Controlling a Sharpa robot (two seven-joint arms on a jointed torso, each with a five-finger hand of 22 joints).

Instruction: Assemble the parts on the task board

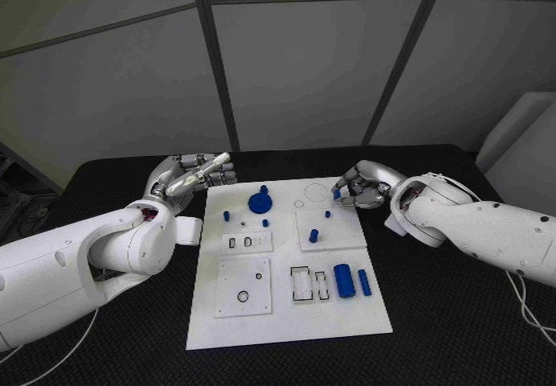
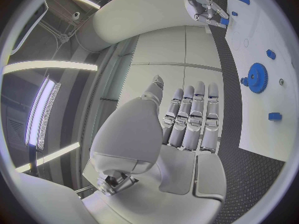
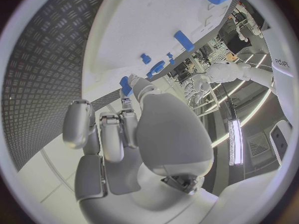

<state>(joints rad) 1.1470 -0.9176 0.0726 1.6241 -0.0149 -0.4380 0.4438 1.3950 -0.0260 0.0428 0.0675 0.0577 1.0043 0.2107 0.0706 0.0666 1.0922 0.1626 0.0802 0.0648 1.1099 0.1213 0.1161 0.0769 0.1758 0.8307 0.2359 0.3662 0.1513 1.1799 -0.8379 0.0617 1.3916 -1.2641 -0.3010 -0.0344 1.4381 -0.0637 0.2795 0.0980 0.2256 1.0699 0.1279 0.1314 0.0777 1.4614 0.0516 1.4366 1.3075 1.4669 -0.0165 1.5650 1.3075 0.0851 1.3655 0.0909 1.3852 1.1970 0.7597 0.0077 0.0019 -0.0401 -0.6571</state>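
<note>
The white rectangular task board [image 1: 290,322] is lying in the middle of the black table [image 1: 451,322]. The right hand [image 1: 361,189] is hovering over the board's far right corner, pinching a small blue peg [image 1: 337,194] between its fingertips. The left hand [image 1: 191,177] is hanging just off the board's far left corner, fingers straight, close together and holding nothing. A blue toothed gear [image 1: 259,202] is sitting on the board's far half; a blue cylinder [image 1: 344,281] and a slimmer blue bar [image 1: 364,282] are lying near its right edge.
</note>
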